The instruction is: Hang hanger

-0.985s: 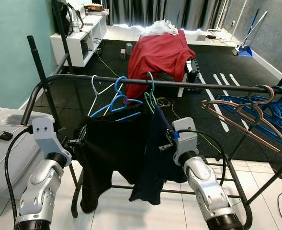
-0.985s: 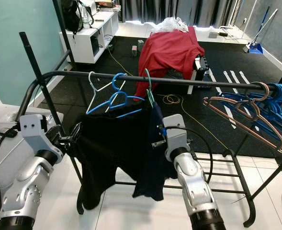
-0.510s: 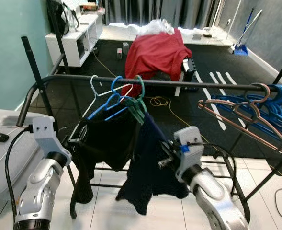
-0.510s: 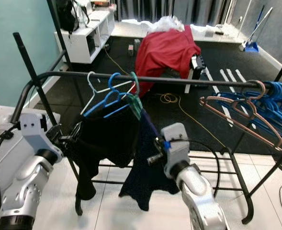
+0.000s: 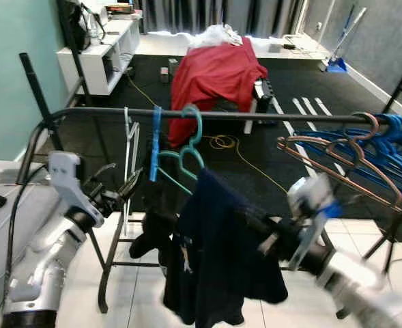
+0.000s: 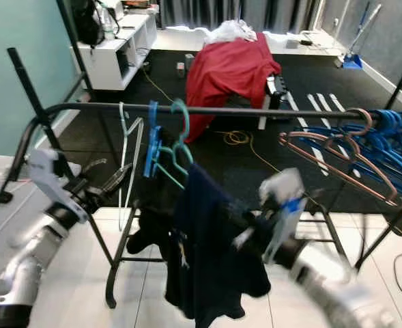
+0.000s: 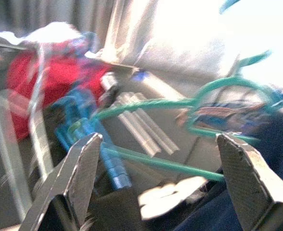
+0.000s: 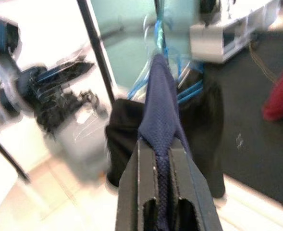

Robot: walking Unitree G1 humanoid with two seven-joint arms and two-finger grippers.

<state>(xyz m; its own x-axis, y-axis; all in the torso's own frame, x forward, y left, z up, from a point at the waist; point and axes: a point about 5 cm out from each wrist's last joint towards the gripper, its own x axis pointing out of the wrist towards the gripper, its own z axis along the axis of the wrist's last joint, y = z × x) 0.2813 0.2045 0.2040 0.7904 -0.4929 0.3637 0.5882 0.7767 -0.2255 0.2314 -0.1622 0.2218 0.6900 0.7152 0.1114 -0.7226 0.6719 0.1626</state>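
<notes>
Black clothes rail [image 5: 255, 115] carries the green hanger [image 5: 187, 154]; right pincer [image 8: 163, 192] clamps its navy garment [image 5: 221, 253], left pincer [image 7: 155, 178] apart; pull to the right likely next.

Teal wall [image 5: 13, 68], black floor mat [image 5: 303, 85]

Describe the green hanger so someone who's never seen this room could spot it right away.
Find the black clothes rail across the foreground. Toward its left end, the green hanger hooks over it, carrying a navy garment. Its neighbours are a blue hanger and a white hanger.
</notes>
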